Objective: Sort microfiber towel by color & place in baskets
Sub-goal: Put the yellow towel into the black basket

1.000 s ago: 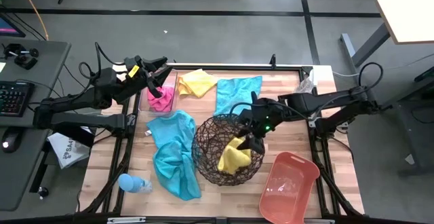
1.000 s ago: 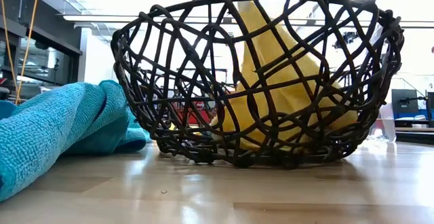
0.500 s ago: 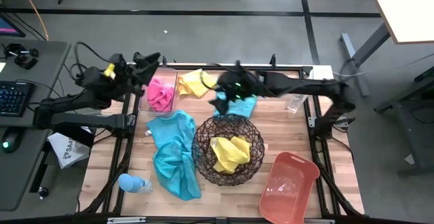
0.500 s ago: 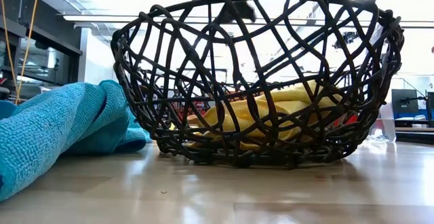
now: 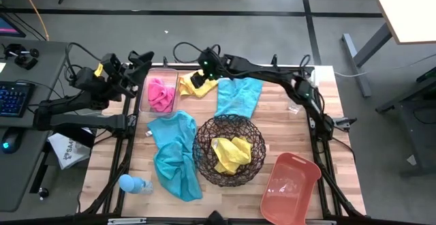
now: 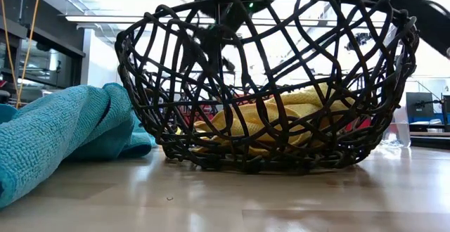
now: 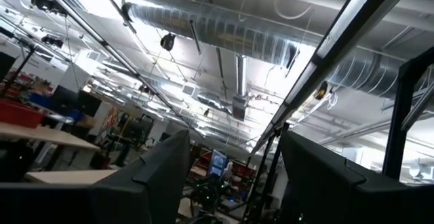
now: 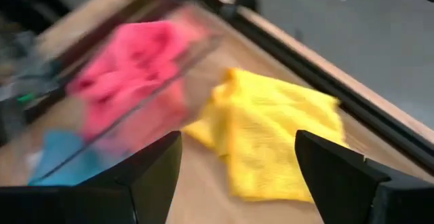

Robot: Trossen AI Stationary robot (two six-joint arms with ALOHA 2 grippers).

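A yellow towel (image 5: 231, 151) lies crumpled in the round wire basket (image 5: 204, 158), and shows through its mesh in the low view (image 6: 281, 118). A pink towel (image 5: 161, 94) lies in the clear bin (image 5: 144, 101). A second yellow towel (image 5: 186, 86) lies flat near the table's far edge. My right gripper (image 5: 197, 79) hovers open over that towel (image 8: 285, 136), its fingers spread on either side of it (image 8: 237, 176). One teal towel (image 5: 238, 95) lies flat, another (image 5: 176, 153) lies bunched. My left gripper (image 5: 136, 71) is open beside the bin, tipped toward the ceiling (image 7: 234, 183).
The salmon tub (image 5: 289, 187) stands at the near right corner. A light-blue bottle (image 5: 133, 183) lies near the table's near left corner, and a clear bottle (image 5: 296, 106) stands by the right edge. The right arm stretches along the far edge. Bare wood shows between basket and tub.
My right gripper has let go of the yellow towel, which hung into the wire basket and has dropped in a heap on its bottom. That gripper has come down and swung to the far left, over the second yellow towel. My left gripper has drawn back from the bin, leftward.
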